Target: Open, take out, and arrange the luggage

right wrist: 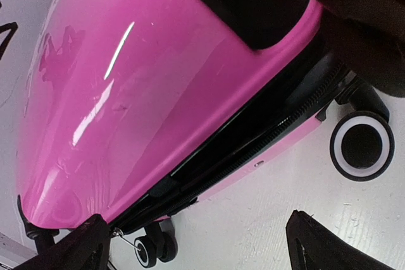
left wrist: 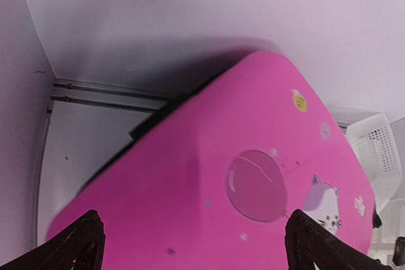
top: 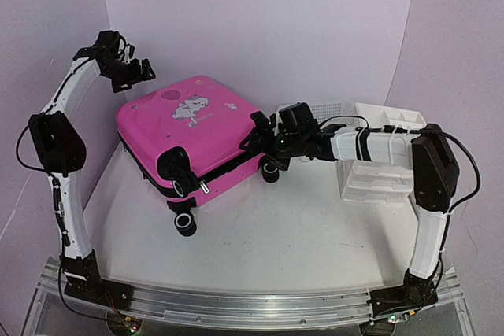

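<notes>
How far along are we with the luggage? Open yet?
Done: on the luggage the wheel-side seam looks parted, zipper teeth exposed. In hand: right gripper open at that corner, left gripper open above the far corner; neither grips. Left: swing it open, take contents out, arrange.

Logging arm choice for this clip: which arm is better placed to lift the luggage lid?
Probably right. The right claw, open, faces the zipper seam of the luggage from the side. The left claw hovers above the lid's far corner, off the seam.
</notes>
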Robot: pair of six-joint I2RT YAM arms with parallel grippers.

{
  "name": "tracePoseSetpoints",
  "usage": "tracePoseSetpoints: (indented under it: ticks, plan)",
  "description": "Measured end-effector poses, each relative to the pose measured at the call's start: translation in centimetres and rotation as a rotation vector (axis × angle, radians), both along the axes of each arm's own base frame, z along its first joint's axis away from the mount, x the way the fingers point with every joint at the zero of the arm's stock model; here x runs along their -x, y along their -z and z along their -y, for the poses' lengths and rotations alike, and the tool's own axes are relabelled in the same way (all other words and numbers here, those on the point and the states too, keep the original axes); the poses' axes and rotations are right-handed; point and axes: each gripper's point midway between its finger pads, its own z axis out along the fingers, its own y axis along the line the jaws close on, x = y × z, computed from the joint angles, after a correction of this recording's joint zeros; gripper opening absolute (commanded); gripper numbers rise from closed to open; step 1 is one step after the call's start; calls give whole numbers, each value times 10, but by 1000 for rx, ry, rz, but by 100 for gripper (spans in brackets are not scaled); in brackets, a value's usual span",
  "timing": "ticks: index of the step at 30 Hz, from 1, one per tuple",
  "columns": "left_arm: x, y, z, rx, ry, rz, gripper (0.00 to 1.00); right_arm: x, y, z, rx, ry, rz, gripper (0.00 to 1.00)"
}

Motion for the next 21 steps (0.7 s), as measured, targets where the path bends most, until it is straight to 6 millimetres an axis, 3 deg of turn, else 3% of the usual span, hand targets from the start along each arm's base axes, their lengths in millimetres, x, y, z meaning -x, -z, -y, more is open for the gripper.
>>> tracePoseSetpoints:
  ticks: [4,8,13,21]
  plan:
    - [-25,14,-25,-44,-25,15,99,-8,-4,-4,-38,26,18,98]
    - [-31,34,-27,-54,-16,-18,99,-14,5,-7,-44,34,14,98]
    - [-25,70,-22,-75,22,-85,99,-24,26,-6,-27,48,-11,98]
    - [-4,76,-31,-106,39,-60,91,-56,26,-14,-59,-15,-1,97]
